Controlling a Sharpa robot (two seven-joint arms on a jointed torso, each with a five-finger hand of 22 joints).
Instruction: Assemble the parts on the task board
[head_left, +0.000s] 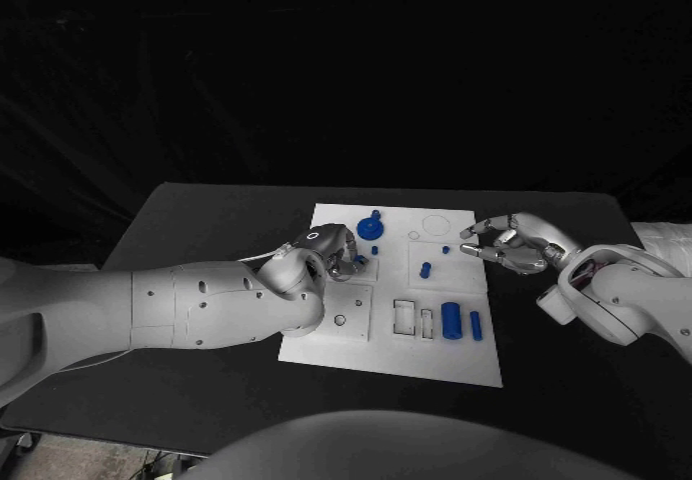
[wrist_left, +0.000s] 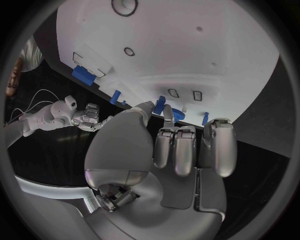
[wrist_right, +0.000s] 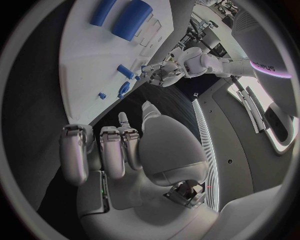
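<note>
while my left hand (head_left: 329, 248) sits over the left side of the task board (head_left: 433, 350), i read its fingertips as pinching a small blue part (wrist_left: 160, 105) (my judgement, the contact is partly hidden). my right hand (head_left: 508, 243) hovers at the board's far right edge, fingers loosely apart, holding nothing. i'd lower the part straight over its slot and press gently, keeping the right hand ready to steady the board.
</note>
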